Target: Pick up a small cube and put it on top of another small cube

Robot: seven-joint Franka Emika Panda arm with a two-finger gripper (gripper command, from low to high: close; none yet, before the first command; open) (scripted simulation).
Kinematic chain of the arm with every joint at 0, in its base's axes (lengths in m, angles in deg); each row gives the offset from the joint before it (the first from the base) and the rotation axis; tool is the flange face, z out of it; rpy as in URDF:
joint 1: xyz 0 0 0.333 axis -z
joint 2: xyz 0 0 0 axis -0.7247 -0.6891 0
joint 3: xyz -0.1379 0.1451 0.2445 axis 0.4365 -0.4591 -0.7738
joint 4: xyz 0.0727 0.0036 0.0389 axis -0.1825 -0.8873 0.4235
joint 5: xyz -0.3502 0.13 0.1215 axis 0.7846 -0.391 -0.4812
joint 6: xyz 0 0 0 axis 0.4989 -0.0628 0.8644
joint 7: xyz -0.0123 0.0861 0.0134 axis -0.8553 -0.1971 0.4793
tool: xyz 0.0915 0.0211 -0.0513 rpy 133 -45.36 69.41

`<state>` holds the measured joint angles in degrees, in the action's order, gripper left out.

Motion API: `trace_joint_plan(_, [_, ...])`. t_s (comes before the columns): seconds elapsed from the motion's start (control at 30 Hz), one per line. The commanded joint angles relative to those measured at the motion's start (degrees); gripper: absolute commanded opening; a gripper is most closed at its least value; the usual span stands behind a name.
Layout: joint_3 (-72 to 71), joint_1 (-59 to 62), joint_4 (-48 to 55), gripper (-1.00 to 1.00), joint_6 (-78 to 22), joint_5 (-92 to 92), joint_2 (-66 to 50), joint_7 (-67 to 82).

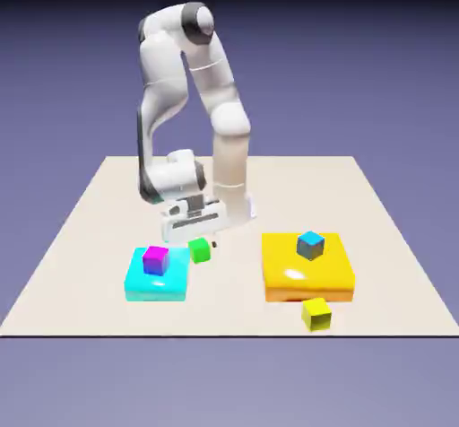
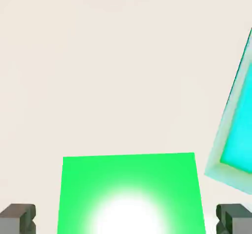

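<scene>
The small bright green cube (image 1: 200, 251) sits on the table just to the exterior view's right of the cyan flat block (image 1: 157, 277). My gripper (image 1: 197, 239) hangs low right over it, open. In the hand view the green cube (image 2: 130, 193) fills the bottom middle, between the two grey fingertips (image 2: 17, 218), with a gap on either side. Nothing is held. A small blue cube (image 1: 310, 244) rests on the yellow flat block (image 1: 307, 268).
A magenta cube (image 1: 156, 258) stands on the cyan block, close to the exterior view's left of my hand. The cyan block's edge (image 2: 238, 130) shows at the hand view's right. A yellow-green cube (image 1: 316, 313) lies on the table before the yellow block.
</scene>
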<state>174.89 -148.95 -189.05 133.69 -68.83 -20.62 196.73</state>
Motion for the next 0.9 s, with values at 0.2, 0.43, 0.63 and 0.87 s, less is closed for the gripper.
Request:
trace_joint_plan(0.2, [-10.37, 10.19, -1.54, -1.0, 2.61, 3.63, 1.07, -3.98])
trace_joint_plan(0.43, [-24.9, 24.46, -3.69, -1.0, 6.28, 8.7, 2.58, -9.54])
trace_joint_plan(0.63, [-37.35, 36.7, -5.54, -1.0, 9.42, 13.06, 3.87, -14.32])
trace_joint_plan(0.87, [-51.87, 50.97, -7.69, -1.0, 13.08, 18.13, 5.37, -19.88])
